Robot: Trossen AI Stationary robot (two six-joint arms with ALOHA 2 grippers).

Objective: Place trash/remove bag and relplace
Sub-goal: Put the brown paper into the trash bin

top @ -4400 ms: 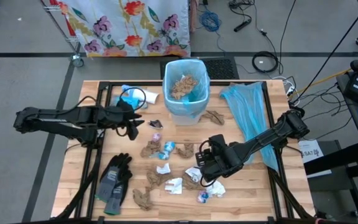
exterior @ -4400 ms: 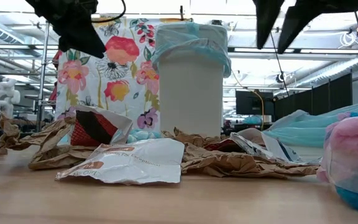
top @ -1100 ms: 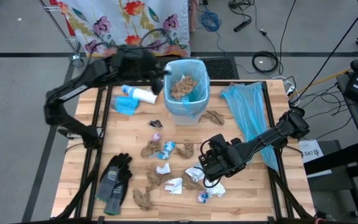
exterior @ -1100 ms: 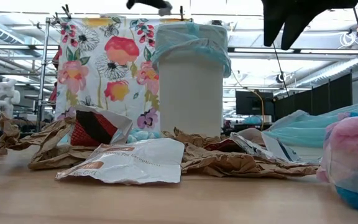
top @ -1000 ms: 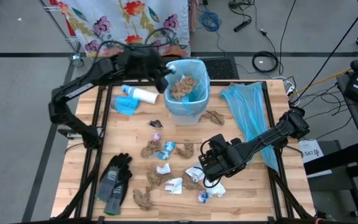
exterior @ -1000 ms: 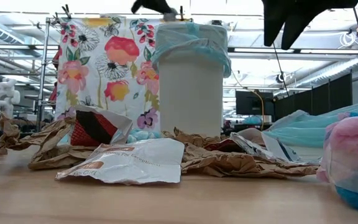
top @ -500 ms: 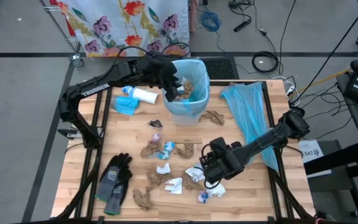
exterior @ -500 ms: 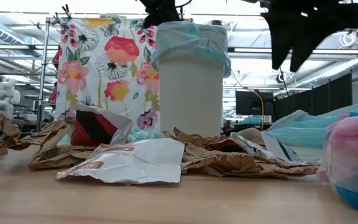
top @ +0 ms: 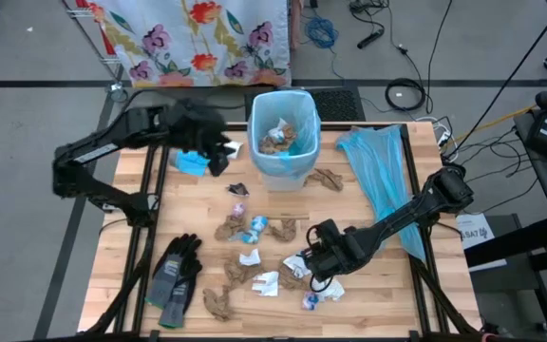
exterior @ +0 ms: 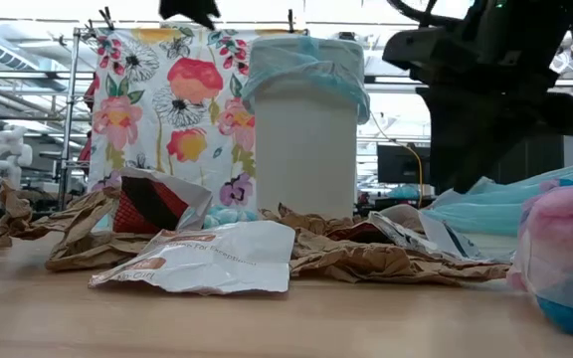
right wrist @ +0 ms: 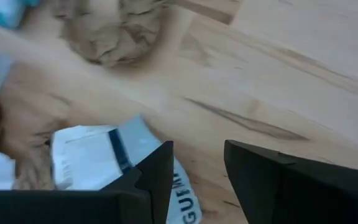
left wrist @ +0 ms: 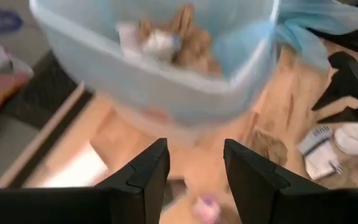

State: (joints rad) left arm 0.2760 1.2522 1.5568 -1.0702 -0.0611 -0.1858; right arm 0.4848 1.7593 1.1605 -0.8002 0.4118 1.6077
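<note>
The white bin (top: pixel 283 142) with a light blue bag liner stands at the table's far middle and holds brown wads and a white scrap (top: pixel 278 127). Loose trash (top: pixel 254 230) lies scattered on the wood in front of it. My left gripper (top: pixel 218 158) hangs open just left of the bin, with nothing between its fingers (left wrist: pixel 148 177). My right gripper (top: pixel 313 272) is open and low over the table, pointing steeply down beside a white wrapper with blue print (right wrist: pixel 114 155). A brown wad (right wrist: pixel 110 28) lies beyond that wrapper.
A pair of dark grey gloves (top: pixel 174 271) lies at the near left. A spare light blue bag (top: pixel 378 180) is spread along the right side. A blue packet (top: pixel 190 163) lies under the left arm. The floral cloth (exterior: pixel 167 109) hangs behind the table.
My left gripper went right over the bin's rim, then drew back toward the table's left and down; a white scrap now lies in the bin. My right gripper has sunk toward the white wrapper on the table and tipped more steeply down.
</note>
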